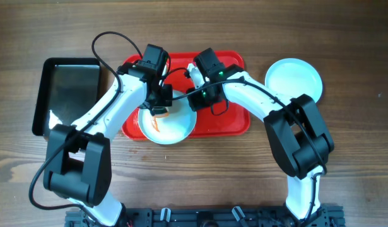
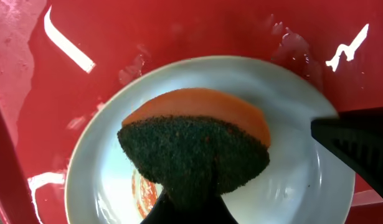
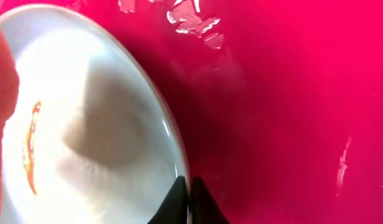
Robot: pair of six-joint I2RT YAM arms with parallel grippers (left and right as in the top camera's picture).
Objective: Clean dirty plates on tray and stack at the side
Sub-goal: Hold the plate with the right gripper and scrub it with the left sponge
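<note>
One orange smear [image 3: 30, 149] streaks the pale, round plate [image 3: 116, 74].

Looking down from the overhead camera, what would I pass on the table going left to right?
black tray → red tray → white plate lying alone on the wood.

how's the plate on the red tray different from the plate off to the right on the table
The tray plate has an orange smear and a sponge over it; the table plate looks clean and bare. The tray plate sits on the red tray, the table plate on the table. Both are round and pale.
</note>
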